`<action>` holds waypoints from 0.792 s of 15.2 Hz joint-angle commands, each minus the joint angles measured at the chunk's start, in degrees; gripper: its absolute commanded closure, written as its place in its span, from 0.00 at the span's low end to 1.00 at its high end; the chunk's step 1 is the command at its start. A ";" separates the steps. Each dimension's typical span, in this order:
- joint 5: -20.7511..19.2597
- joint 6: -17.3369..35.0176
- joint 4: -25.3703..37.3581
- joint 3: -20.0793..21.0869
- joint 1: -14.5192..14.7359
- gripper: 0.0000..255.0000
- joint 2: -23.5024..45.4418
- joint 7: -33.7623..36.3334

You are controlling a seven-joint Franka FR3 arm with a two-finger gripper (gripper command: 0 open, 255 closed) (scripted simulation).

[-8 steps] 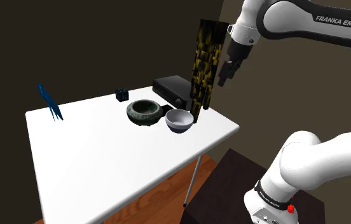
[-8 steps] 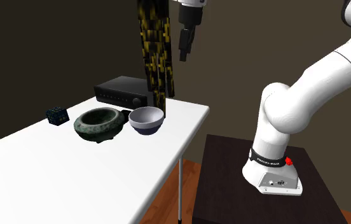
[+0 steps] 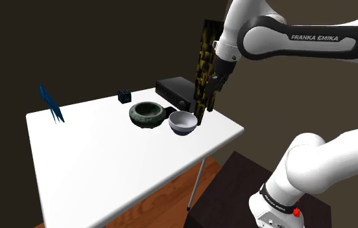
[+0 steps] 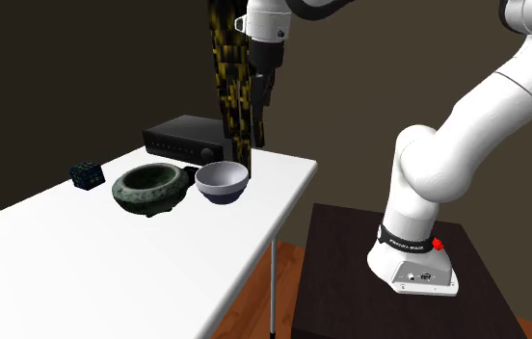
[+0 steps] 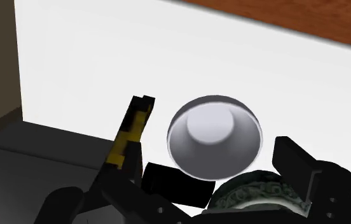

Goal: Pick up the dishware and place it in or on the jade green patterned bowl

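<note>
Gripper (image 3: pixel 210 103) lowers toward the white bowl (image 3: pixel 183 122)
Over the table (image 3: pixel 93 155), the gripper, fingers spread and empty, has dropped nearer; the green patterned bowl (image 3: pixel 148 114) waits at the white bowl's ten o'clock. Grasping comes next.

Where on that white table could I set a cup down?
Free: the wide table stretch between the blue object and the green bowl. Crowded: the corner where that bowl, the pale bowl, black box and yellow-black column cluster beneath the end effector.
</note>
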 commanded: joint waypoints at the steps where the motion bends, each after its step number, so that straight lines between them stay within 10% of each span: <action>1: 0.43 3.04 -0.42 0.95 0.55 0.00 2.94 0.90; 12: 0.99 18.04 0.20 6.42 3.15 0.00 20.82 6.29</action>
